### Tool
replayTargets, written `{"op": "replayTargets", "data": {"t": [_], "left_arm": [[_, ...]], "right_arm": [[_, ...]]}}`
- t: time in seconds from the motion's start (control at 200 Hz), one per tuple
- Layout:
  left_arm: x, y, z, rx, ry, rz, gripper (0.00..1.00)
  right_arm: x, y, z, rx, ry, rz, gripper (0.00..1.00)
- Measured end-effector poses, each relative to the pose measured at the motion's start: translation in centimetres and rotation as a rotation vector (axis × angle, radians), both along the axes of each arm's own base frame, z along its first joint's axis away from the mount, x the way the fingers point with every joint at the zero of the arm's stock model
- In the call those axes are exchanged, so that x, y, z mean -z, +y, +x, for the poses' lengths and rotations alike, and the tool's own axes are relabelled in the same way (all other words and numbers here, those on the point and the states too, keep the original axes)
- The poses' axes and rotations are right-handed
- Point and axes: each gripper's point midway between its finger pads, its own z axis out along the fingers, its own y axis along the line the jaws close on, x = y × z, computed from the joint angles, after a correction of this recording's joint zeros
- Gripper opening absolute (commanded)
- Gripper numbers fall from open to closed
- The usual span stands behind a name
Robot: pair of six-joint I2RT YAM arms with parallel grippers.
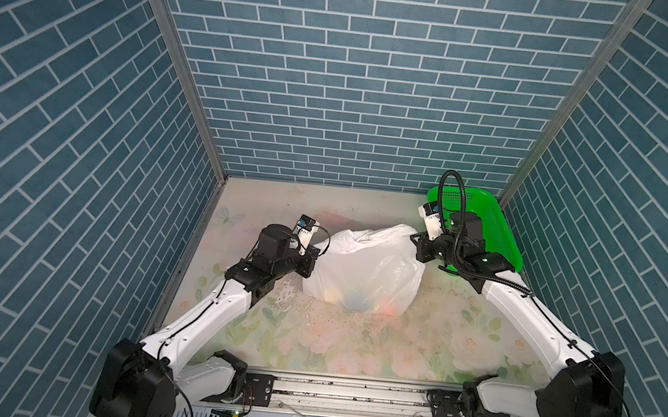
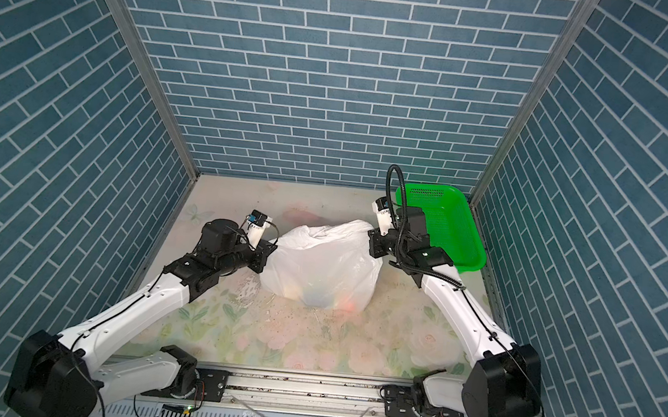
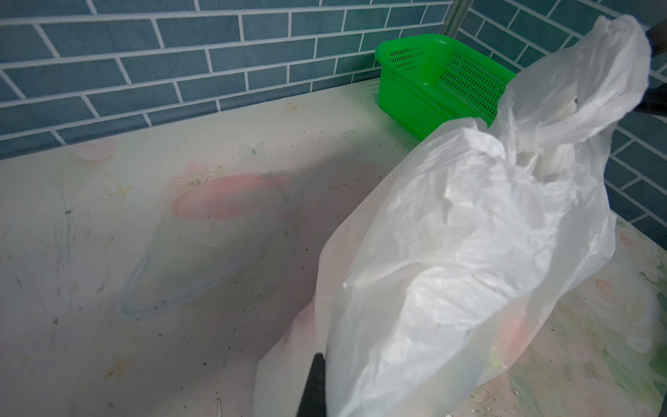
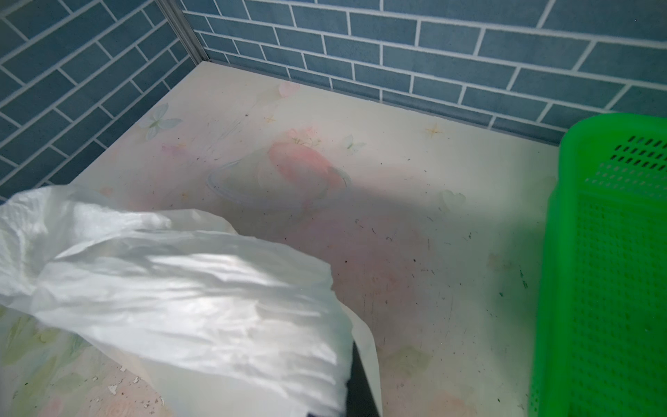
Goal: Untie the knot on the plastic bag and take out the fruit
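The white translucent plastic bag (image 1: 364,266) (image 2: 323,263) stands mid-table, its top stretched between both arms. My left gripper (image 1: 315,260) (image 2: 268,255) is shut on the bag's left edge; one dark finger (image 3: 314,386) shows against the film. At the bag's upper right corner my right gripper (image 1: 416,246) (image 2: 371,242) is shut on it, with film wrapped round its finger (image 4: 358,382). The fruit (image 1: 365,300) (image 3: 512,332) shows only as faint coloured blurs through the plastic at the bottom. I cannot make out the knot; the top is a crumpled gather (image 3: 519,159).
A green perforated basket (image 1: 493,229) (image 2: 452,225) (image 3: 433,79) (image 4: 606,289) stands in the back right corner, just behind my right arm. Blue brick walls close in the back and both sides. The floral table top (image 1: 332,343) is scuffed and speckled.
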Motion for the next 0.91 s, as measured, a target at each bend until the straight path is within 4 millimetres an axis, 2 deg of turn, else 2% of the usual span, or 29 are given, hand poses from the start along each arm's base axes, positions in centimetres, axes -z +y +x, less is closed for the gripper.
{"op": "replayTargets", "data": {"t": [0.045,0.085,0.11,0.17,0.2,0.25,0.405,0.525,0.6,0.695,0.805,0.905], "left_arm": [[0.2,-0.1,0.1,0.003,0.005,-0.005,0.21],[0.4,-0.2,0.2,0.004,0.013,-0.003,0.47],[0.6,-0.2,0.3,0.005,0.015,0.002,0.60],[0.5,-0.3,0.5,0.004,0.020,0.014,0.76],[0.2,-0.6,0.5,0.010,0.012,0.020,0.90],[-0.6,-1.3,0.4,0.026,-0.016,0.043,0.99],[-4.3,-5.7,-1.1,0.141,-0.163,0.097,1.00],[-5.6,-7.7,-1.7,0.192,-0.241,0.149,1.00],[-5.2,-8.5,-1.4,0.202,-0.262,0.191,0.99],[-3.6,-9.1,-0.6,0.199,-0.268,0.258,0.96],[-2.3,-9.3,0.4,0.182,-0.279,0.315,0.89],[-2.2,-9.6,1.5,0.161,-0.310,0.348,0.82]], "right_arm": [[0.5,-0.1,-0.1,0.008,0.016,0.003,0.00],[0.7,-0.2,-0.1,0.014,0.026,0.006,0.00],[0.8,-0.3,-0.1,0.018,0.030,0.009,0.00],[0.8,-0.4,-0.1,0.026,0.038,0.020,0.00],[0.8,-0.4,-0.1,0.030,0.041,0.026,0.00],[0.7,-0.3,-0.1,0.031,0.047,0.036,0.00],[0.5,0.0,-0.2,0.033,0.065,0.074,0.00],[0.4,0.2,-0.3,0.031,0.078,0.094,0.00],[0.4,0.3,-0.4,0.031,0.086,0.105,0.00],[0.3,0.4,-0.5,0.027,0.089,0.111,0.00],[0.2,0.5,-0.6,0.022,0.089,0.115,0.00],[-0.1,0.4,-0.7,0.020,0.082,0.119,0.00]]}}
